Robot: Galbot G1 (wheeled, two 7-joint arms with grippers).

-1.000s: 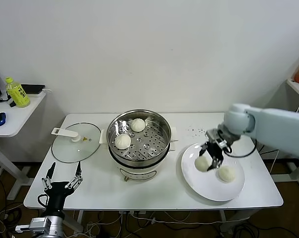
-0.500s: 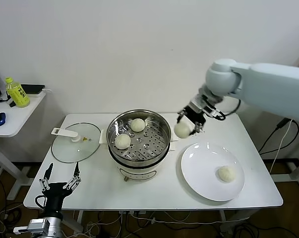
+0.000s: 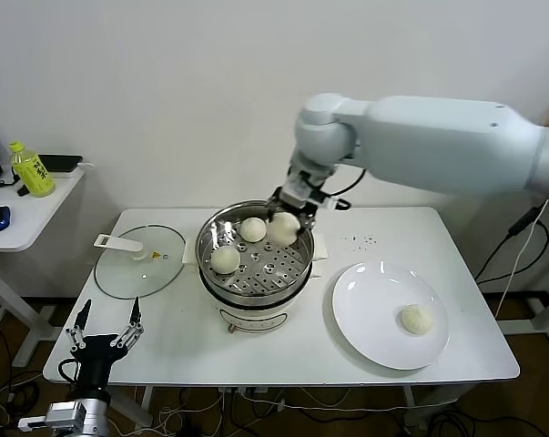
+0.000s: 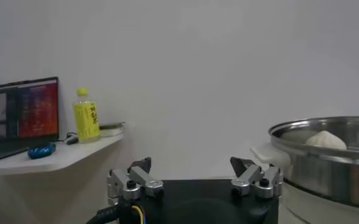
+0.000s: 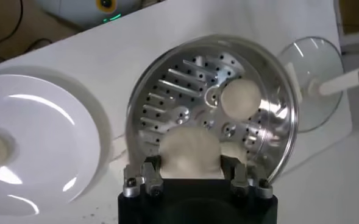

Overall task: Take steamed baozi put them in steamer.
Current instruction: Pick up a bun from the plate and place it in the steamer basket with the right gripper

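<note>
We see the right claw [image 3: 287, 221] above the far right part of the steamer [image 3: 256, 282], its fingers closed on a baozi [image 3: 284, 227] that hangs over the perforated tray. In the right wrist view the same held bun [image 5: 190, 152] sits between the two fingers, with the steamer's tray [image 5: 185, 91] below it. Two more baozi lie in the steamer: one at the far side [image 3: 252, 229], just beside the held bun, and one nearer the left wall [image 3: 225, 259]. The fourth baozi [image 3: 417, 319] rests on the right part of the white plate [image 3: 365, 309], which lies on the tabletop [image 3: 183, 341] to the right of the steamer.

The glass lid [image 3: 139, 259] with its white handle lies flat on the tabletop to the left of the steamer. The left claw [image 3: 101, 330] hangs low at the near left corner of the tabletop, well apart from the steamer, its fingers spread wide and gripping nothing; the left wrist view shows the fingers [image 4: 133, 181] apart. A yellow bottle [image 3: 31, 170] stands on a side table [image 3: 28, 214] at the far left.
</note>
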